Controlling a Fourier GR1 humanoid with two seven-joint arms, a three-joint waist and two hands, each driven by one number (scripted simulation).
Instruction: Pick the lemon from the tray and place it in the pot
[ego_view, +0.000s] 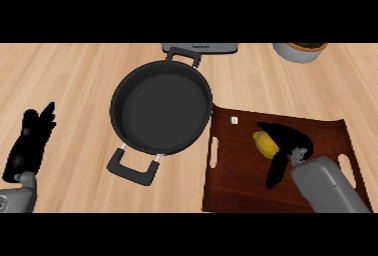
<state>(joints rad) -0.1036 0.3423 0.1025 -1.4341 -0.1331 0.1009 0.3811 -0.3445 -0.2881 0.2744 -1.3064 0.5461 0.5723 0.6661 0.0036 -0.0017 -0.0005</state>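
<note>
Head view, looking steeply down on a bench (74, 75) of pale wood, the planks running from the near edge toward the far edge with a fine grain and no marks on them. Nothing of the room beyond the bench top shows.

Near the middle stands a dark pot (162, 110), round and deep, its inside a flat grey. It has two black loop handles, one toward the far edge and one toward the near left. Its right rim just overlaps the left corner of a dark brown tray (244, 190) that lies on the right part of the bench. The tray has slot handles cut in its left and right sides, and a small white speck (234, 120) lies on it near its far left corner.

The lemon (265, 143) shows against the tray, right of the pot and apart from it. The right robot hand (289, 141) comes in from the lower right on a grey forearm and is curled over the lemon, fingers arched round its far side and thumb reaching down on the near side, but the hand is still open around the fruit. Whether the lemon is lifted off the tray cannot be told.

The left robot hand (31, 140) rests at the left edge of the view, fingers straight and apart from everything.

At the far edge a grey appliance (203, 48) sits behind the pot, and a grey bowl-like vessel (299, 51) sits at the far right, both cut off by the edge.
</note>
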